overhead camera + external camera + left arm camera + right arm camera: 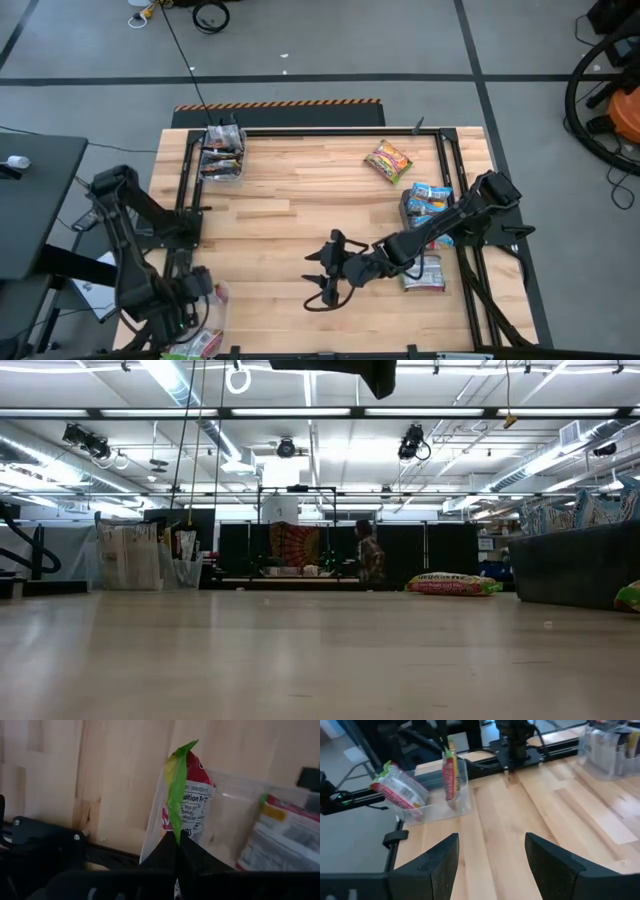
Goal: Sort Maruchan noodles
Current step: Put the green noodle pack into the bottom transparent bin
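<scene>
My left gripper (177, 842) is at the table's near left corner (205, 290), shut on a green, red and white Maruchan noodle packet (182, 795). The packet hangs edge-on over a clear bin (435, 800). In that bin a like packet (400, 790) leans on its wall. My right gripper (490, 855) stands open over the middle of the table (325, 275), with nothing between its fingers. A yellow-red packet (388, 160) lies flat at the far right. Blue packets (430, 200) fill a bin by the right edge. My left gripper pinches one end of the packet (176, 834) between its two fingers, coming from above and pointing steeply down. The packet hangs upright below the fingers (451, 772). Its lower end is within the clear bin's walls; whether it touches the bottom I cannot tell.
A clear bin (222, 155) with dark packets stands at the far left corner. One more packet (425, 272) lies near the right edge under my right arm. Black rails (450, 170) run along the table's sides. Bare wood (290, 200) lies between the bins.
</scene>
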`<state>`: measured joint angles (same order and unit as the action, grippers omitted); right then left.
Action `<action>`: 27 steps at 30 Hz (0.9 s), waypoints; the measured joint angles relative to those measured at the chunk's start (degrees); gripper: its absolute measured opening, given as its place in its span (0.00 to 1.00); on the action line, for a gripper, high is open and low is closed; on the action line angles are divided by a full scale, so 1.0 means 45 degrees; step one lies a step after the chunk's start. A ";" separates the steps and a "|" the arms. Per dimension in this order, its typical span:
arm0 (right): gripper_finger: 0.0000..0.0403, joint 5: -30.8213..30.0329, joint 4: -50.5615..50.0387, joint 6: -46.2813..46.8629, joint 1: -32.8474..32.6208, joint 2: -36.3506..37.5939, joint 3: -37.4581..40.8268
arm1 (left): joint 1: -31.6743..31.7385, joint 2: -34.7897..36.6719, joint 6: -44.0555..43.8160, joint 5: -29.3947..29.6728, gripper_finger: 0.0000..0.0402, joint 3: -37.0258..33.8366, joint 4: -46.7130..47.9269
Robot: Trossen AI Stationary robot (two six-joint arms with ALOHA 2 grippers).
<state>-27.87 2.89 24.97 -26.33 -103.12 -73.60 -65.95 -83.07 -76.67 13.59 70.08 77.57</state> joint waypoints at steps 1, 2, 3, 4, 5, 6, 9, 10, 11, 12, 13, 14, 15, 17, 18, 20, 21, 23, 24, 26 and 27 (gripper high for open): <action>0.58 0.0113 0.0022 -0.0008 0.0024 0.0002 0.0000 | 0.0004 -0.0143 -0.0128 0.0023 0.00 0.0000 0.0050; 0.58 0.0198 0.0051 -0.0010 0.0027 0.0001 0.0000 | 0.0004 -0.0262 -0.0153 0.0033 0.00 0.0000 0.0107; 0.58 0.0269 0.0048 -0.0008 0.0038 0.0002 0.0000 | 0.0004 -0.0368 -0.0149 0.0033 0.00 0.0000 0.0158; 0.58 0.0386 0.0014 -0.0008 0.0045 0.0002 0.0000 | 0.0004 -0.0476 -0.0098 0.0033 0.00 0.0000 0.0163; 0.58 0.0479 -0.0025 -0.0010 0.0045 0.0002 0.0000 | 0.0004 -0.0551 -0.0052 0.0033 0.01 0.0000 0.0142; 0.58 0.0522 -0.0050 -0.0013 0.0039 0.0002 0.0000 | 0.0004 -0.0613 0.0124 0.0030 0.01 0.0000 0.0128; 0.58 0.0551 -0.0181 -0.0132 0.0026 0.0002 0.0000 | 0.0004 -0.0778 0.0762 0.0001 0.04 -0.0006 0.0132; 0.58 0.0551 -0.0320 -0.0194 0.0025 0.0002 0.0000 | 0.0004 -0.0795 0.0886 -0.0001 0.06 -0.0042 0.0094; 0.58 0.0551 -0.0453 -0.0234 0.0025 0.0002 0.0000 | 0.0004 -0.0795 0.0920 -0.0001 0.07 -0.0121 0.0108; 0.58 0.0559 -0.0637 -0.0233 0.0025 0.0002 0.0000 | 0.0009 -0.0790 0.0916 -0.0003 0.08 -0.0246 0.0101; 0.58 0.0556 -0.0808 -0.0197 0.0025 0.0002 0.0000 | 0.0047 -0.0794 0.0911 -0.0042 0.09 -0.0345 0.0174; 0.58 0.0558 -0.0947 -0.0154 0.0025 0.0002 0.0000 | 0.0059 -0.0795 0.0877 -0.0054 0.10 -0.0448 0.0264; 0.58 0.0623 -0.1060 -0.0154 0.0025 0.0002 0.0000 | 0.0061 -0.0795 0.0842 -0.0049 0.11 -0.0511 0.0485; 0.58 0.0944 -0.1246 -0.0154 0.0011 0.0002 0.0000 | 0.0132 -0.0795 0.0782 -0.0070 0.13 -0.0590 0.0975; 0.58 0.1132 -0.1382 -0.0140 0.0011 0.0002 0.0000 | 0.0205 -0.0795 0.0715 -0.0130 0.14 -0.0593 0.1177; 0.58 0.1315 -0.1593 -0.0091 -0.0003 0.0002 0.0000 | 0.0310 -0.0771 0.0620 -0.0319 0.16 -0.0593 0.1688; 0.58 0.1365 -0.1654 -0.0062 -0.0013 0.0002 0.0000 | 0.0363 -0.0731 0.0668 -0.0411 0.17 -0.0593 0.1813; 0.58 0.1502 -0.1879 -0.0060 -0.0015 0.0007 -0.0005 | 0.0437 -0.0619 0.0894 -0.0571 0.18 -0.0583 0.1812; 0.58 0.1535 -0.2061 -0.0042 -0.0022 0.0007 -0.0005 | 0.0484 -0.0553 0.0971 -0.0682 0.19 -0.0577 0.1816; 0.58 0.1596 -0.2451 0.0068 -0.0028 0.0025 -0.0005 | 0.0513 -0.0380 0.1094 -0.0920 0.22 -0.0506 0.1829; 0.58 0.1640 -0.2694 0.0086 -0.0026 0.0050 -0.0003 | 0.0545 -0.0281 0.1106 -0.1001 0.23 -0.0419 0.1852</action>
<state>-20.49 -9.23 25.35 -26.45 -102.90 -73.62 -63.50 -84.34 -71.70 9.08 68.20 85.91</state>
